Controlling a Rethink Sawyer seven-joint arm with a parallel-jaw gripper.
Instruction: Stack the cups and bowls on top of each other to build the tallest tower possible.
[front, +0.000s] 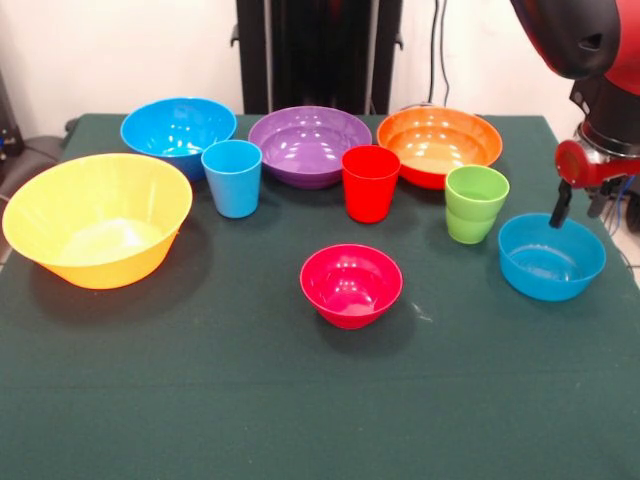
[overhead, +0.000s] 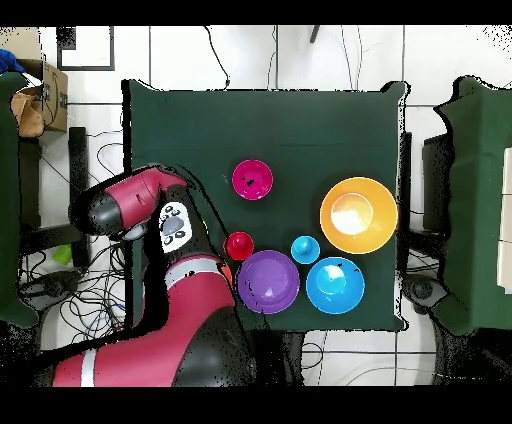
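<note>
sawyer's gripper (front: 562, 208) hangs just above the far rim of the small blue bowl (front: 551, 257) by the table's (front: 200, 400) right edge in the front view, bowl directly below; fingers' spread can't be told.

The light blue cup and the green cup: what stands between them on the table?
In the front view, the red cup stands between the light blue cup and the green cup, all three roughly in a row with gaps between them.
</note>
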